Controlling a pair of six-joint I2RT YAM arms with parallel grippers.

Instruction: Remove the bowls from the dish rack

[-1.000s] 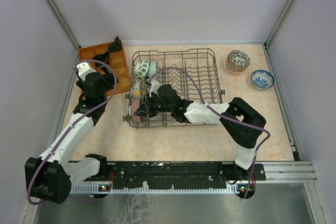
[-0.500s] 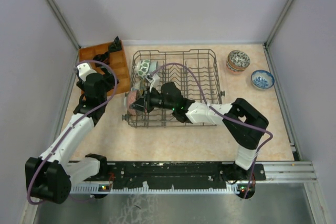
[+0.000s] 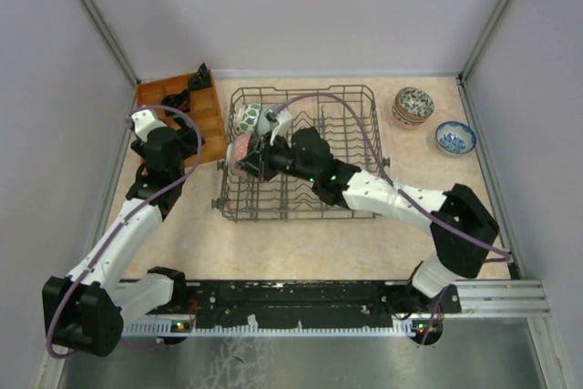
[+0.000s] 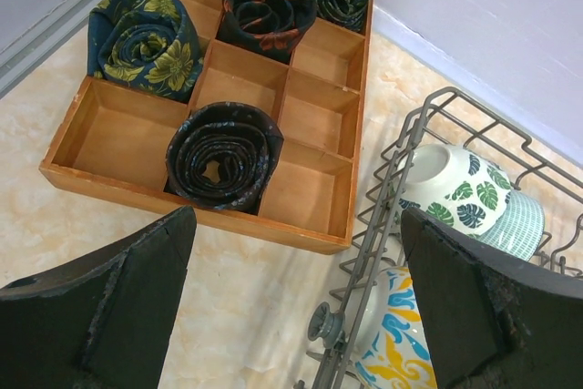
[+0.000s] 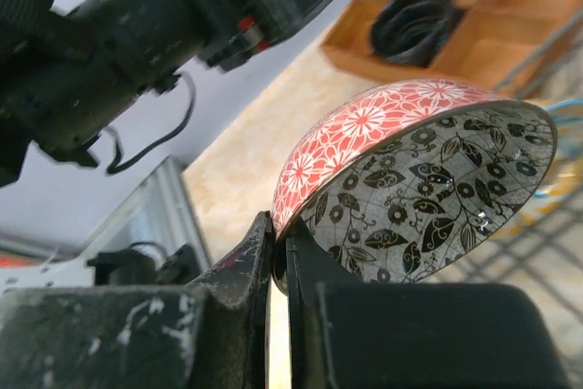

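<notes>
Right gripper (image 5: 279,248) clamped on red bowl (image 5: 364,125) rim at rack (image 3: 360,102) left end; left gripper (image 4: 291,316) spread wide, far-left corner.

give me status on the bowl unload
Right hand shut on red bowl, at dish rack left end. Left hand open, near tray. Other bowls close beside.

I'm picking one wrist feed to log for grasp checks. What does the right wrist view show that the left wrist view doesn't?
Only the right wrist view shows the right gripper pinching the rim of a tilted red floral bowl, with the left arm behind it. Only the left wrist view shows a leaf-patterned bowl and a green-checked bowl sitting in the dish rack. Both show the wooden compartment tray with rolled dark cloths, plus some rack wire.
</notes>
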